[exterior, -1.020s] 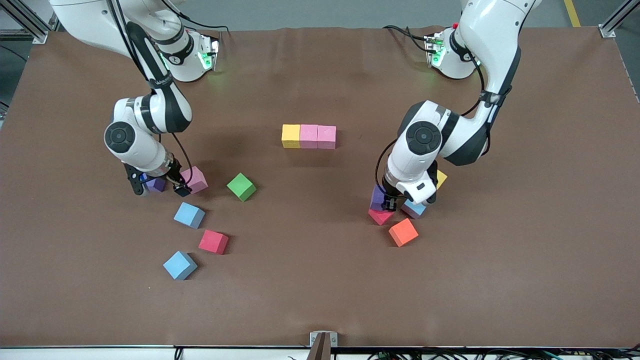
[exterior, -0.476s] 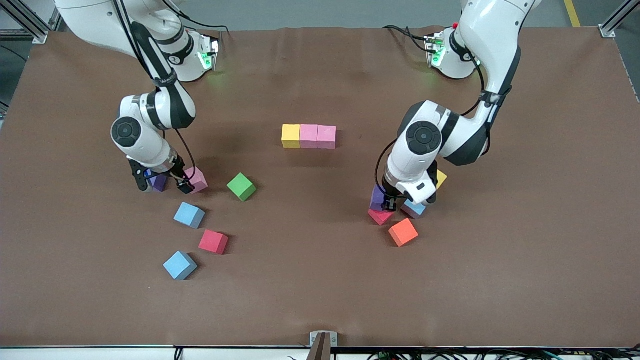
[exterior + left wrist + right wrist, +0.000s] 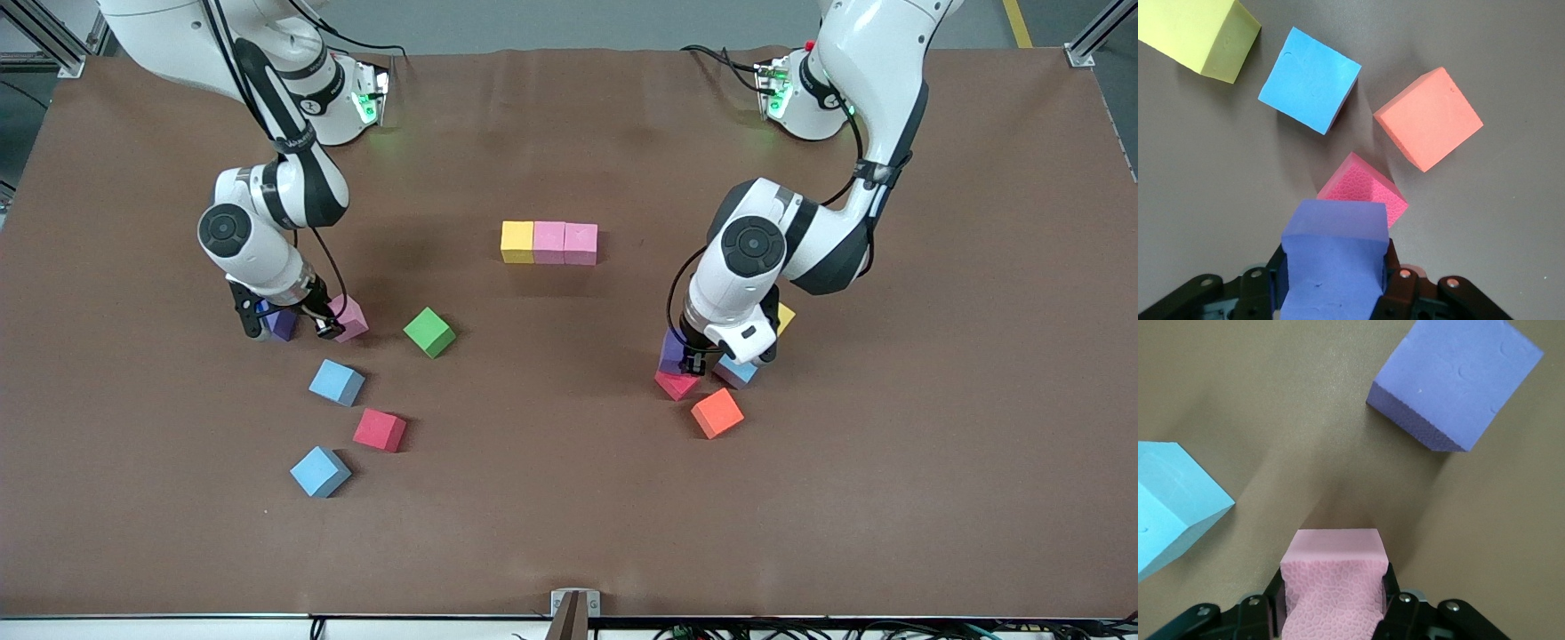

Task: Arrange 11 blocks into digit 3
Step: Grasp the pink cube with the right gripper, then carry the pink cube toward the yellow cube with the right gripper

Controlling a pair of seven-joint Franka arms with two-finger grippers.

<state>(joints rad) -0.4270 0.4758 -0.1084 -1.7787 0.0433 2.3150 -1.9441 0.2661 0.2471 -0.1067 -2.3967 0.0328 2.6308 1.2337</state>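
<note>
Both grippers pinch blocks. Right gripper (image 3: 331, 322) grips a pink block (image 3: 1333, 587), arm bent low. Left gripper (image 3: 692, 360) grips a purple block (image 3: 1335, 257) above a red block (image 3: 1365, 192).

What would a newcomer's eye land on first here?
Probably both arms gripping blocks at once: the left gripper is shut on a purple block above a red block, and the right gripper is shut on a pink block. Midtable sits a tidy row of three blocks, yellow, pink, pink.
</note>
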